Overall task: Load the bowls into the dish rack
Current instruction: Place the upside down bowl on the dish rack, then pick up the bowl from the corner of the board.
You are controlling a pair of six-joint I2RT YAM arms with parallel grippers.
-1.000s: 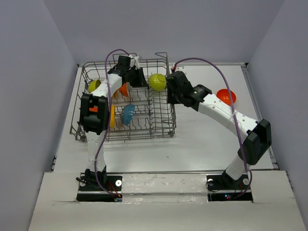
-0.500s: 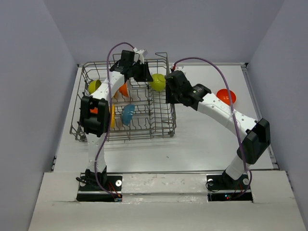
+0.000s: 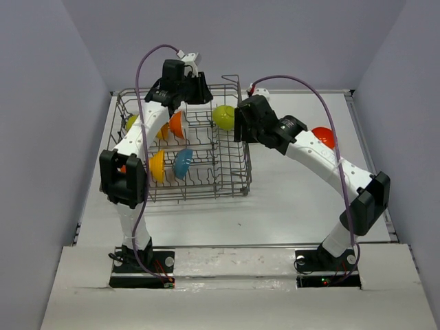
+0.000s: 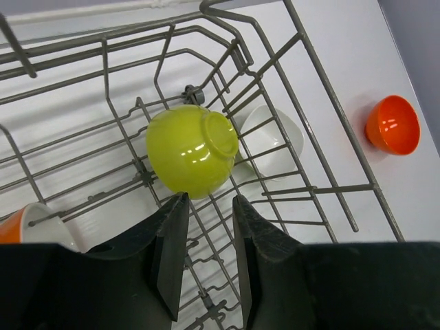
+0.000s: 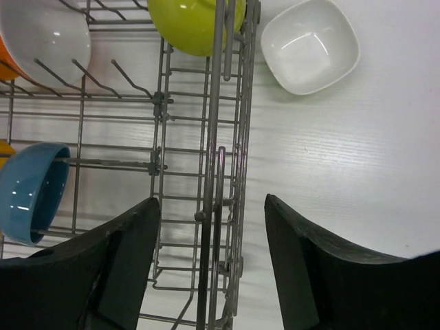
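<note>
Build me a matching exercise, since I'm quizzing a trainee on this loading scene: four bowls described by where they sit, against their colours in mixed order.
Bowls
Bowl 1: inside the rack, just ahead of the left hand
Bowl 2: on the table, just outside the rack
Bowl 3: on the table, farther from the rack
Bowl 4: on edge among the tines, lower left of the right wrist view

Colours
a. white
b. teal blue
c. lime green
d. red-orange

Pairs: 1-c, 2-a, 3-d, 4-b
</note>
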